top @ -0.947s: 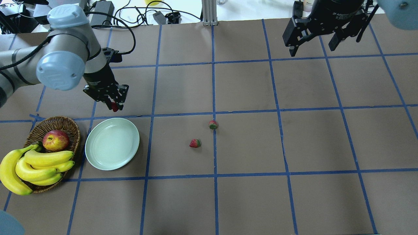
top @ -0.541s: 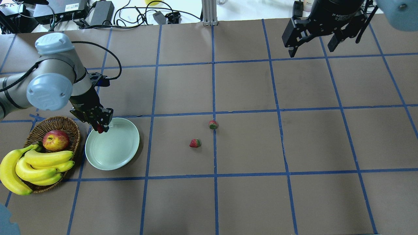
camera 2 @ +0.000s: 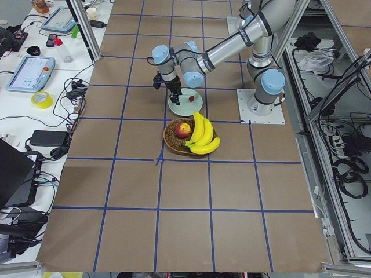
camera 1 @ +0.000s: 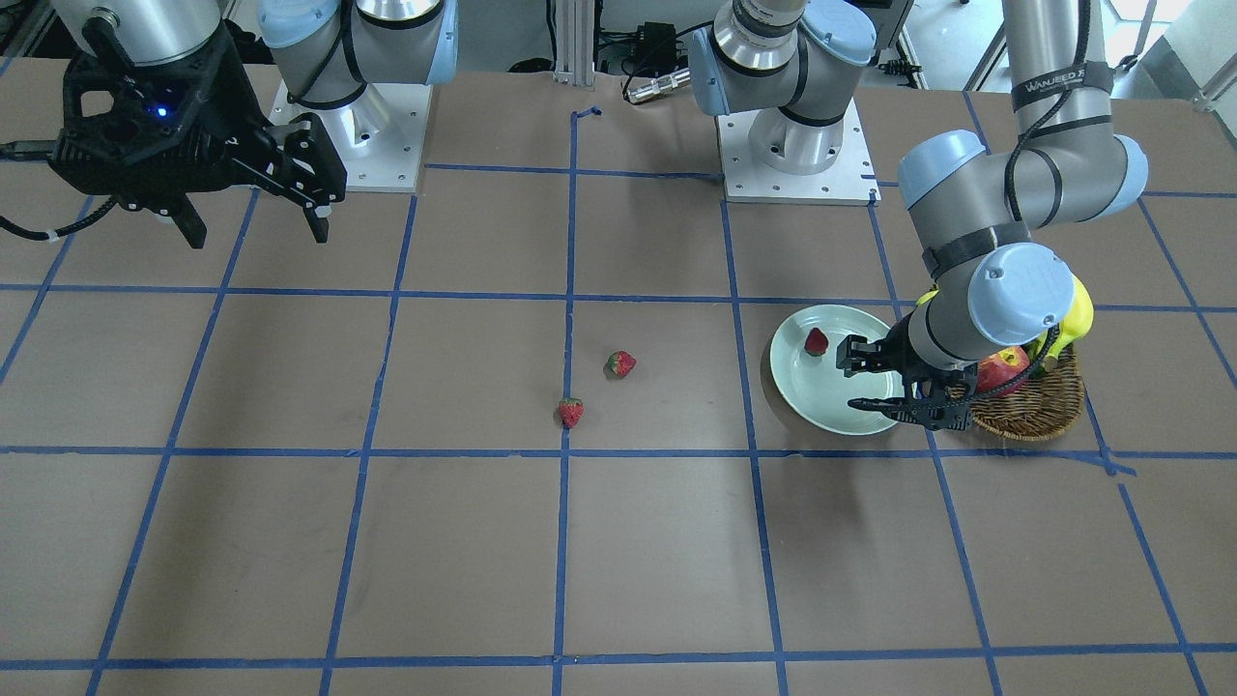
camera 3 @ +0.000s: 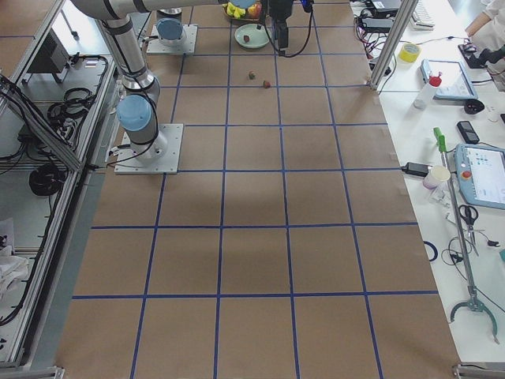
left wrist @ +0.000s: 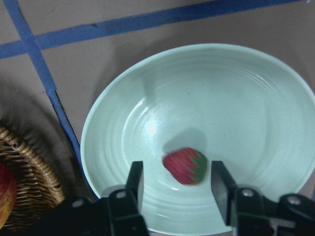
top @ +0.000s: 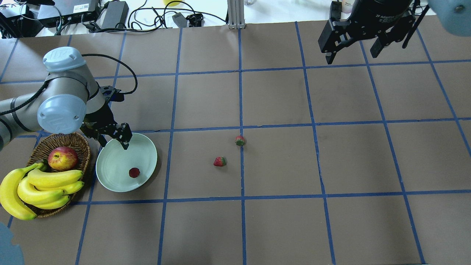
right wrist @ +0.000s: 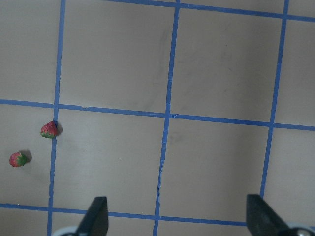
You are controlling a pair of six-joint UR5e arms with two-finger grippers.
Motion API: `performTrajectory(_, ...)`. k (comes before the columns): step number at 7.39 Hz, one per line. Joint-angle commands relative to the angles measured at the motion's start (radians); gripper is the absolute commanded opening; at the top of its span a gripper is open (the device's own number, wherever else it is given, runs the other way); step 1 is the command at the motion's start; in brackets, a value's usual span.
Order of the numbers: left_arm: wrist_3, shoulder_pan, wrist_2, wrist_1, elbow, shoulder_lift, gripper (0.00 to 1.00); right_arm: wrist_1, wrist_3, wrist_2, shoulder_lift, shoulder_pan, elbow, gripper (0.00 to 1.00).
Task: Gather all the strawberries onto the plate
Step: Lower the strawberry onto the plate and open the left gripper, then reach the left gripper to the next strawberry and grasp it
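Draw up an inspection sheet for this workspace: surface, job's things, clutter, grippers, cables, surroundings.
Surface: brown table covering with a blue tape grid.
Job's things: one strawberry lies in the plate. A second strawberry and a third strawberry lie apart on the table near its middle.
Clutter: wicker basket beside the plate, holding an apple and bananas.
Grippers: left gripper open, empty, over the plate. Right gripper open, empty, raised over the far right.
Cables: black cable loops from the left wrist. More cables lie beyond the far edge.
Surroundings: side bench with a tablet and tape roll.
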Motion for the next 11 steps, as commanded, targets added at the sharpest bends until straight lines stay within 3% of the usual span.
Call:
performTrajectory(1,-0.122,-0.099,-0.074,0.045,0.056,0.020,1.00,-0.001,0.000,0.001,-0.001,0.000,0.000,1.00)
performTrajectory(5,-0.463,-0.389,-0.086,0.112,0.076,-0.012,1.00,-0.001,-0.002,0.003,-0.001,0.000,0.000,1.00)
performTrajectory(6,-0.471,-0.411,-0.098,0.130,0.069,-0.012,1.00,0.001,-0.003,-0.003,-0.002,-0.002,0.000,1.00)
performTrajectory(8,-0.474,-0.414,-0.306,0.163,0.012,-0.027,1.00,-0.001,-0.003,-0.003,-0.001,0.000,0.000,1.00)
performTrajectory(10,-0.487,-0.414,-0.364,0.321,-0.106,-0.042,1.00,-0.009,-0.003,-0.008,-0.001,0.000,0.000,1.00)
performTrajectory(11,-0.488,-0.414,-0.375,0.334,-0.115,-0.061,1.00,-0.009,-0.009,-0.011,-0.001,-0.002,0.000,1.00)
